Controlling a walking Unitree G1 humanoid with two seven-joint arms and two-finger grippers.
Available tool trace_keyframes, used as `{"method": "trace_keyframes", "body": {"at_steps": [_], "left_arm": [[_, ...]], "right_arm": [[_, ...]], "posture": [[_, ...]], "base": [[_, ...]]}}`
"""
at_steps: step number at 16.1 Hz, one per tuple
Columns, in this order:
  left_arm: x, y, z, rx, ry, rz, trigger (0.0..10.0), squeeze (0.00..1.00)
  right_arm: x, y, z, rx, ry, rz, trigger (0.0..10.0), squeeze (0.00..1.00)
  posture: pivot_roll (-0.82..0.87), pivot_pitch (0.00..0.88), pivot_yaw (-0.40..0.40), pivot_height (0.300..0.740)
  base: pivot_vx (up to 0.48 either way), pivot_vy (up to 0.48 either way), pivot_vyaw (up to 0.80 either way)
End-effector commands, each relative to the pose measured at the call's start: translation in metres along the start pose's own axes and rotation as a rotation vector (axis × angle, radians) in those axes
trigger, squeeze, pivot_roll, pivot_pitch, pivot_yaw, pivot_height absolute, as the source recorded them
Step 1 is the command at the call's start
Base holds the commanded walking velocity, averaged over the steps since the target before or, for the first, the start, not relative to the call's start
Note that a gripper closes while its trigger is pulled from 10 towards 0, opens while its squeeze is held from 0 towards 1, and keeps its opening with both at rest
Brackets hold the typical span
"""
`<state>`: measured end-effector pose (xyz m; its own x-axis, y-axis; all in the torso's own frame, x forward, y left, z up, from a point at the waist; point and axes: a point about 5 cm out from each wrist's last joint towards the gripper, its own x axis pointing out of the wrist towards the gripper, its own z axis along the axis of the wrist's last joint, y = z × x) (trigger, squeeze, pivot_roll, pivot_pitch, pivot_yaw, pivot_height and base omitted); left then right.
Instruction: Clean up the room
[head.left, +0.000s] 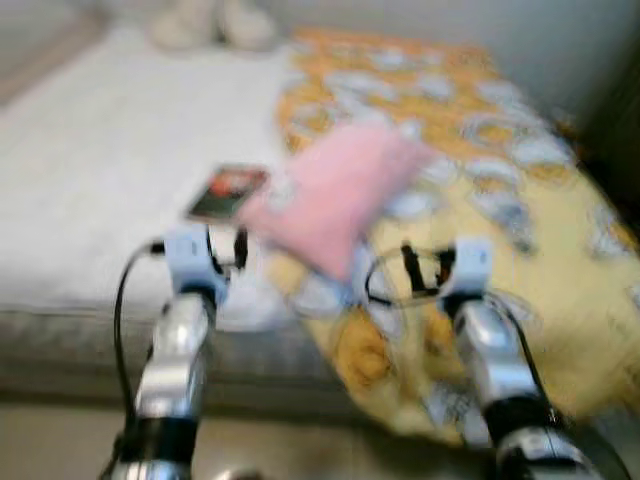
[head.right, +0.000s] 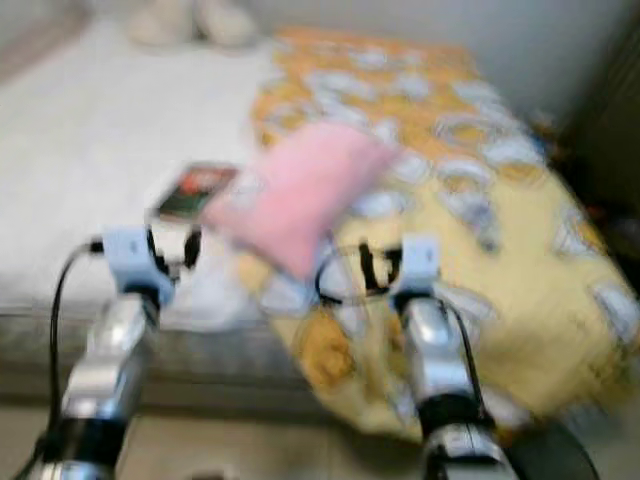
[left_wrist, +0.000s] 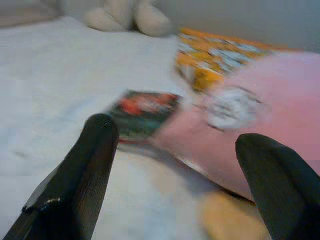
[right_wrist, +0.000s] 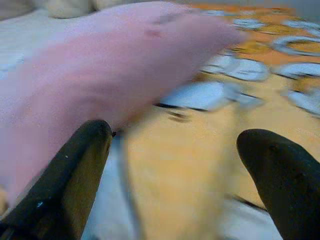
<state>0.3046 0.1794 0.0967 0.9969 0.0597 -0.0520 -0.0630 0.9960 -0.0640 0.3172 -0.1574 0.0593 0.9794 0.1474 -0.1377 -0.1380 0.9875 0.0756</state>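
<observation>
A pink pillow (head.left: 335, 195) lies on the bed, partly over the yellow and orange patterned blanket (head.left: 520, 210). A dark book with a red cover (head.left: 228, 192) rests on the white sheet (head.left: 90, 160) beside the pillow's left edge. My left gripper (left_wrist: 175, 190) is open, held over the bed's near edge and facing the book (left_wrist: 142, 112). My right gripper (right_wrist: 175, 185) is open too, low over the blanket just in front of the pillow (right_wrist: 100, 70). The pictures are blurred.
Two pale stuffed toys (head.left: 215, 22) sit at the far end of the bed by the wall. The mattress's grey front edge (head.left: 70, 345) runs below my arms, with light floor (head.left: 60, 440) beneath. A dark object (head.left: 615, 120) stands at the right.
</observation>
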Motion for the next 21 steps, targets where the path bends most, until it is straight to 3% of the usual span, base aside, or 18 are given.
{"method": "trace_keyframes", "body": {"at_steps": [1,3,6,9,11,13,16,21], "left_arm": [[0.003,-0.001,0.004,-0.015,-0.009,0.004,10.0,0.0],[0.003,-0.003,0.006,-0.009,-0.02,-0.006,10.0,0.0],[0.002,-0.001,0.009,0.007,-0.036,0.008,10.0,0.0],[-0.001,0.003,0.011,0.02,-0.036,0.014,10.0,0.0],[-0.005,0.009,0.013,0.028,-0.034,0.022,10.0,0.0],[-0.007,0.016,0.015,0.041,-0.03,0.029,10.0,0.0],[-0.01,0.031,0.02,0.062,-0.02,0.059,10.0,0.0],[-0.016,0.041,0.024,0.078,-0.019,0.092,10.0,0.0]], "right_arm": [[0.001,-0.004,0.004,-0.012,-0.012,-0.006,10.0,0.0],[0.002,-0.004,0.006,-0.01,-0.02,-0.006,10.0,0.0],[0.011,0.001,0.016,0.242,-0.009,-0.016,10.0,0.0],[0.018,0.011,0.024,0.414,0.009,0.003,10.0,0.0],[0.018,0.019,0.018,0.497,0.054,0.01,10.0,0.0],[0.015,0.024,0.005,0.524,0.121,-0.007,10.0,0.0],[0.012,0.026,-0.019,0.454,0.25,-0.121,10.0,0.0],[0.023,0.052,-0.014,0.442,0.28,-0.031,10.0,0.0]], "posture": [[0.03,0.0,-0.042,0.74],[0.03,0.0,-0.039,0.74],[0.03,0.0,-0.029,0.74],[0.03,0.0,-0.02,0.74],[0.05,0.004,-0.011,0.74],[0.06,0.025,-0.006,0.74],[0.08,0.064,0.002,0.74],[0.11,0.081,-0.019,0.74]], "base": [[0.48,0.0,0.0],[0.48,0.0,0.0],[0.32,0.0,0.0],[0.0,0.0,0.0],[0.0,0.0,0.0],[0.0,0.0,0.0],[0.0,0.0,0.0],[0.0,0.0,0.0]]}}
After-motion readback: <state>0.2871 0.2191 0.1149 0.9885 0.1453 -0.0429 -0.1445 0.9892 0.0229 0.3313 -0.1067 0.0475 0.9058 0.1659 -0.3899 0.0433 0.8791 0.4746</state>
